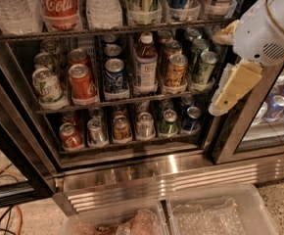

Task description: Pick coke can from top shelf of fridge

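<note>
The coke can (59, 1), red with white script, stands at the left of the top shelf (132, 30), a dark wire rack; its lid is cut off by the top of the view. The fridge (147, 173) has its left compartment exposed, with black frames and a ribbed steel base. My gripper (234, 84), cream-coloured under the white arm, hangs at the right in front of the door frame. It is level with the middle rack, well right of and below the coke can, and holds nothing that I can see.
Water bottles (10, 4) flank the coke can, with more cans to the right. The middle rack holds a red-orange can (82, 82), a blue can (115, 75) and a bottle (145, 65). Clear plastic bins (215, 212) sit on the floor in front.
</note>
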### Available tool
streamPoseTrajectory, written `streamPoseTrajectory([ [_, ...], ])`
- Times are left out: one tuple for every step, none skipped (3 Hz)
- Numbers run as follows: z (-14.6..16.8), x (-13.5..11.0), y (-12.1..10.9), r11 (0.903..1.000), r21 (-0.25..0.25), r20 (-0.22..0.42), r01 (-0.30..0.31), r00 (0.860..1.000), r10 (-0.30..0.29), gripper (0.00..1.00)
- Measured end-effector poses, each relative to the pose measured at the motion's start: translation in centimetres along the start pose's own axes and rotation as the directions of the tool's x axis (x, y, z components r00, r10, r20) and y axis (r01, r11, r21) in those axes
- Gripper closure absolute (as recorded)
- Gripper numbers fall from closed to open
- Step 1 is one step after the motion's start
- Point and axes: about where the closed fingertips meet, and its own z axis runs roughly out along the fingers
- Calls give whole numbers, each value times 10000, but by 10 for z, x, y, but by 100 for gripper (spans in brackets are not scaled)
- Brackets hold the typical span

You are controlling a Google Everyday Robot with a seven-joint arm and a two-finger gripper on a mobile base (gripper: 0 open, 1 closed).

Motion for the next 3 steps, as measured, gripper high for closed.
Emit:
streamPoseTrajectory([
  [12,-23,-4,9975,-701,1970,-62,9802,200,0],
  [20,-51,-3,9847,-1715,3793,312,9245,367,0],
  [16,-81,0,9685,-2252,5291,1062,8480,300,0],
])
